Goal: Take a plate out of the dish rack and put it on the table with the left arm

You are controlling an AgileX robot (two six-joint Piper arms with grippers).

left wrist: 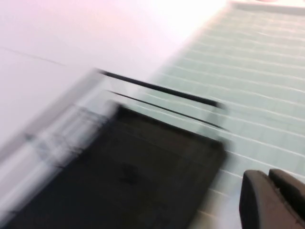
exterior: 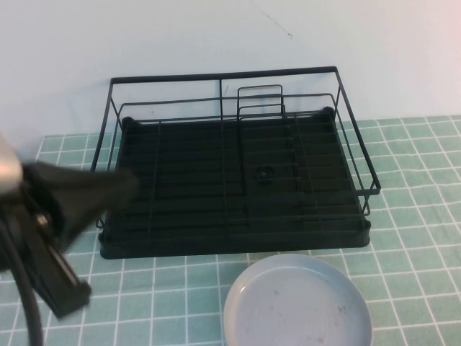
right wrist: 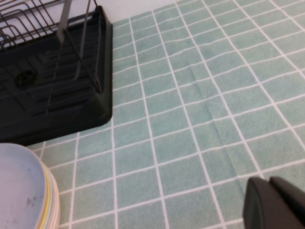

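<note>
The pale grey-white plate [exterior: 295, 303] lies flat on the green tiled table [exterior: 418, 216], in front of the black wire dish rack [exterior: 238, 180]. The rack holds no plates. My left gripper [exterior: 122, 186] hovers over the rack's front left corner, blurred, with the arm rising from the left edge. In the left wrist view its fingers [left wrist: 259, 202] are pressed together and hold nothing, with the rack [left wrist: 128, 171] beside them. My right gripper [right wrist: 275, 204] is shut and empty, low over bare tiles to the right of the plate [right wrist: 19, 191].
In the right wrist view the pale plate tops a stack, with a yellow plate rim [right wrist: 47, 198] and a pinkish rim under it. A white wall [exterior: 216, 36] stands behind the rack. Bare tiles lie right of the rack [right wrist: 200, 109].
</note>
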